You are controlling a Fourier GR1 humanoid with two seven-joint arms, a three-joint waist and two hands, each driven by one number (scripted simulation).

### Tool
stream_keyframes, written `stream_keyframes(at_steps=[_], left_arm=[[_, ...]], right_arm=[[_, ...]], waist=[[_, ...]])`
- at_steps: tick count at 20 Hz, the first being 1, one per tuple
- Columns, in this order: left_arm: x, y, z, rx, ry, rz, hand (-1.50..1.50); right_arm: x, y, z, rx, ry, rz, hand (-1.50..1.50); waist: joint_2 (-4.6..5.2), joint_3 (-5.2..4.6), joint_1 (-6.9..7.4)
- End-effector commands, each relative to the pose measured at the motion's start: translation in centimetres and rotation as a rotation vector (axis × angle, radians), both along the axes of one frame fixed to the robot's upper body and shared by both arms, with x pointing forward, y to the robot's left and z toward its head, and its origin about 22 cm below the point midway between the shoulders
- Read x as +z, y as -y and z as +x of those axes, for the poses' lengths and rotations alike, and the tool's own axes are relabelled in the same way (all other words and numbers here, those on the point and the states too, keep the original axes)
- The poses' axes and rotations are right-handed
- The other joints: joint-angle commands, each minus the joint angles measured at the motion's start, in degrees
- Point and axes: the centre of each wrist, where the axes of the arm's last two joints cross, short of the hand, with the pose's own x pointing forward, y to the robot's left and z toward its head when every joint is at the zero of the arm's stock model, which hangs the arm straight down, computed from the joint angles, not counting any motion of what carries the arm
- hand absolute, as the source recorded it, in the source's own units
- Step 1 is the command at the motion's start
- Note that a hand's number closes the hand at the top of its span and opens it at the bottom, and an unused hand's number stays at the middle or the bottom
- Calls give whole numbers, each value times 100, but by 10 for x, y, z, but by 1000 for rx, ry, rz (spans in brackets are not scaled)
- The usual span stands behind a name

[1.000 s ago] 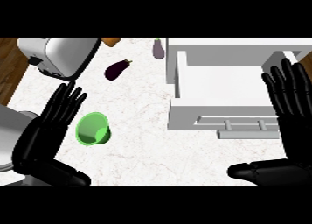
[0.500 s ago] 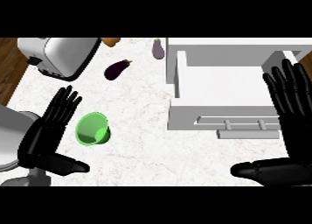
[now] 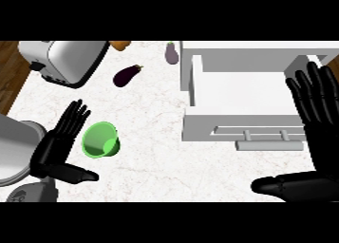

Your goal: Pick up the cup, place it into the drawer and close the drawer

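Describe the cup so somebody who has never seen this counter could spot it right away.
Start at the white marble counter and look at its left half, below the toaster and the dark eggplant. The cup stands there upright, just right of the left hand, whose fingers are straight. It is the only bright green thing on the counter.

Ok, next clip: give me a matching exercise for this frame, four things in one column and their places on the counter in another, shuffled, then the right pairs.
Things:
1. green cup
2. toaster
3. open drawer
4. dark eggplant

Places:
A. far left corner of the counter
B. right side, beside the right hand
C. just right of the left hand, standing upright
D. between the toaster and the drawer, far part of the counter

Pairs: 1-C, 2-A, 3-B, 4-D
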Motion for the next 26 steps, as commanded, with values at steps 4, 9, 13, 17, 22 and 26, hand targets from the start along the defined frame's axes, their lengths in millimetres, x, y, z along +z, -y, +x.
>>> stream_keyframes(at_steps=[4, 9, 13, 17, 22, 26], left_arm=[[-36, 1, -1, 18, -11, 7, -150], [-26, -6, 33, 24, -25, 4, -150], [-62, -14, 8, 32, -17, 5, -150], [-66, -34, 13, 56, -40, -21, -150], [-94, 13, 12, 34, -49, 16, -150], [-103, -18, 4, 38, -36, 22, -150]], right_arm=[[-1, 11, 1, 2, 21, 3, -150], [13, -20, -6, 8, 15, 15, -150], [-2, 1, -1, 19, 1, 3, -150], [1, -15, -3, 15, -12, -1, -150], [6, 2, -14, 30, 0, 2, -150], [4, -13, 2, 37, -13, 14, -150]], waist=[[-1, -1, 4], [0, -3, -6], [1, -1, -5], [3, -3, -14], [6, -4, -41], [19, -8, -48]])
